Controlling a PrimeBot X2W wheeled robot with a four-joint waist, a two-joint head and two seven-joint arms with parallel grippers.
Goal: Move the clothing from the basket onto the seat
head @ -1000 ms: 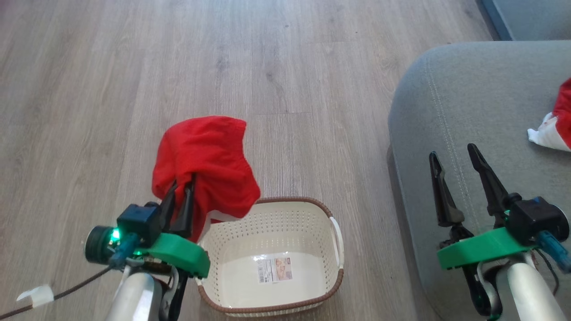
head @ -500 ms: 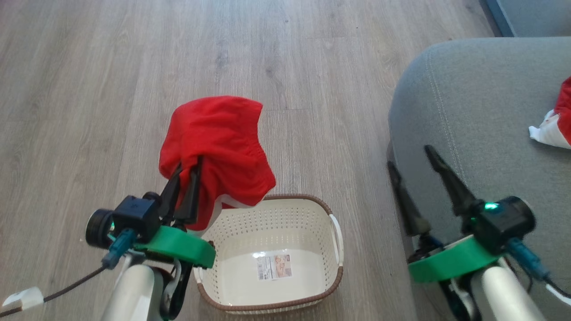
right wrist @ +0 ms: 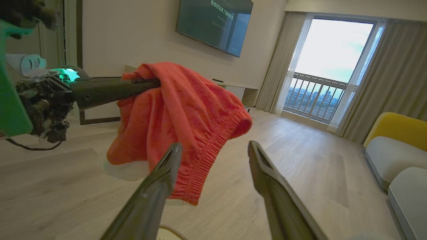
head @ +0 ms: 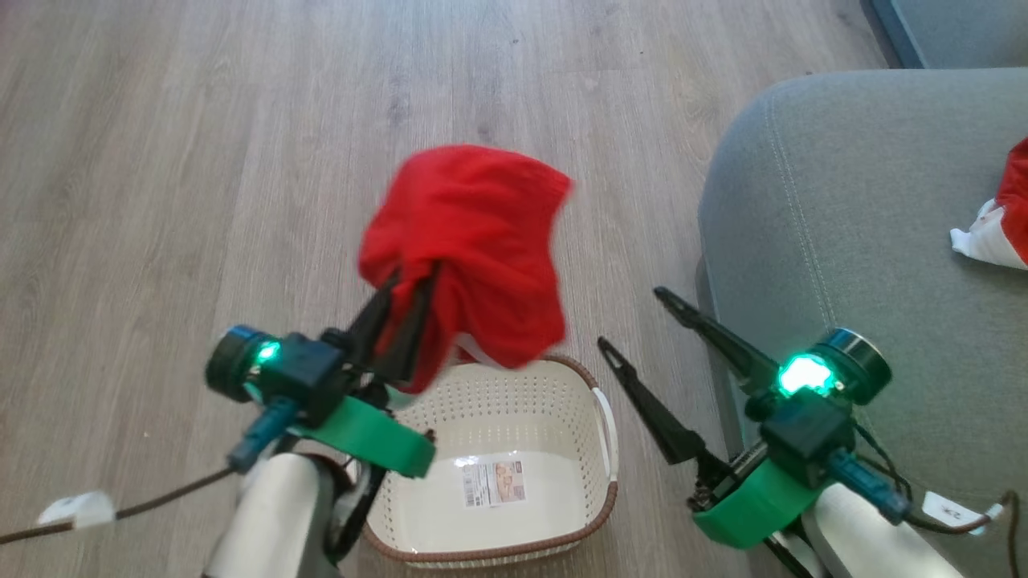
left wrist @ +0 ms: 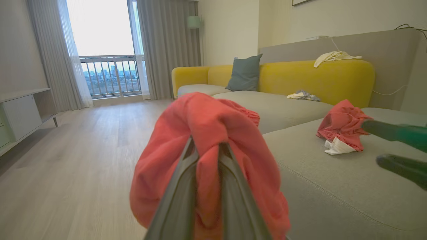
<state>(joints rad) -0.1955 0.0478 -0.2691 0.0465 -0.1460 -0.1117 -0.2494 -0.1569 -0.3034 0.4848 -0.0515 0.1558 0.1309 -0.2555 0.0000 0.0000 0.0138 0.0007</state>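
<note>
The red garment (head: 474, 241) hangs pinched between the closed fingers of the left hand (head: 414, 282), draped over its fingertips and clear of the basket (head: 601, 494) just below that hand. I judge the carry to be the step in hand. Next the left hand must pass the garment to the right hand (head: 630, 319), which is nearer the seat, and let go. The right hand stands wide open and empty, its fingers pointing toward the held garment. Count: two red garments, one held and the second garment (head: 1013, 205) lying on the seat far past the right hand; two pale cloths on the yellow sofa; one basket, holding just a label (head: 493, 484); one seat; two hands.
</note>
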